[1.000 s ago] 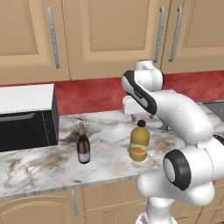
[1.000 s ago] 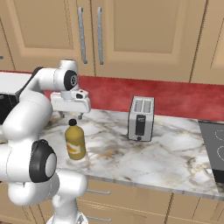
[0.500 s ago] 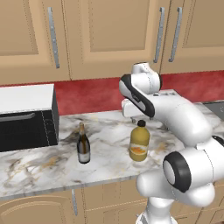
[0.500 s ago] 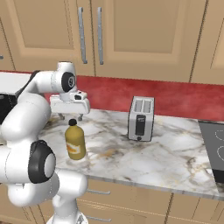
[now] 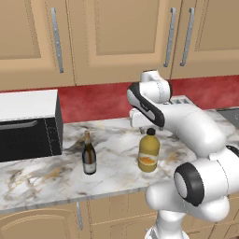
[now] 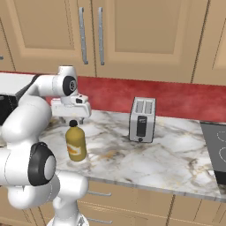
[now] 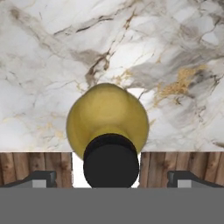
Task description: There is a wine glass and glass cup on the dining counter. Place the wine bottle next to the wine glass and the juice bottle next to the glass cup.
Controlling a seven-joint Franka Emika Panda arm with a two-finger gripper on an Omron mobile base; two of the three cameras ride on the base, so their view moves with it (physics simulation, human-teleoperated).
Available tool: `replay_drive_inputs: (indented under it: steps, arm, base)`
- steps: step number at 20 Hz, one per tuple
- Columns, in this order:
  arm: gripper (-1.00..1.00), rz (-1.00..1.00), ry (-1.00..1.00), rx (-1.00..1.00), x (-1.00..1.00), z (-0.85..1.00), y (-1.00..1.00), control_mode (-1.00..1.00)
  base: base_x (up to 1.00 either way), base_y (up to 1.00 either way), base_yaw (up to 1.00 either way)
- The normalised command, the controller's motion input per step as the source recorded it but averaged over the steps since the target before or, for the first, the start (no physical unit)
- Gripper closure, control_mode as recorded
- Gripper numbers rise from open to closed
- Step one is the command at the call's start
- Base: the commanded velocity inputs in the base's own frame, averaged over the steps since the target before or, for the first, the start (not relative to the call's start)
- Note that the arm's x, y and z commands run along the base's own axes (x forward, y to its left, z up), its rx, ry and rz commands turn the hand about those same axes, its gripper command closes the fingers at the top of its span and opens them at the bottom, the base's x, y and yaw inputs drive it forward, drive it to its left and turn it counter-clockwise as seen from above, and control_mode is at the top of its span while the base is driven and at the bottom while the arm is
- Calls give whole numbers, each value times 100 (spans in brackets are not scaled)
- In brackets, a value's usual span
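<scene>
Since the earlier frames our gripper (image 7: 112, 178) had eased down a little over the juice bottle (image 5: 149, 151), while both bottles kept their places. We held the jaws wide apart, one to each side of the black cap and clear of it. That bottle stood upright on the marble counter (image 5: 42, 179), with the wine bottle (image 5: 88, 154) well to its left, near the microwave (image 5: 28, 124).

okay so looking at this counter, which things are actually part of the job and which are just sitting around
Part of the job:
juice bottle, right under the open gripper
wine bottle, upright to its left

Just lying about:
toaster
microwave
cooktop
</scene>
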Motion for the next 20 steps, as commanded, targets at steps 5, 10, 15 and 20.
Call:
replay_drive_inputs:
  steps: [5, 10, 15, 20]
  arm:
    - [-100, 0, -4, 0, 0, -14, 0, -100]
    - [-100, 0, -3, 0, 0, -10, 0, -100]
    - [-100, 0, 0, 0, 0, -13, 0, -100]
    - [100, 0, 0, 0, 0, -15, 0, -100]
  base:
    - [0, 0, 0]
    - [0, 0, 0]
    - [0, 0, 0]
    - [0, 0, 0]
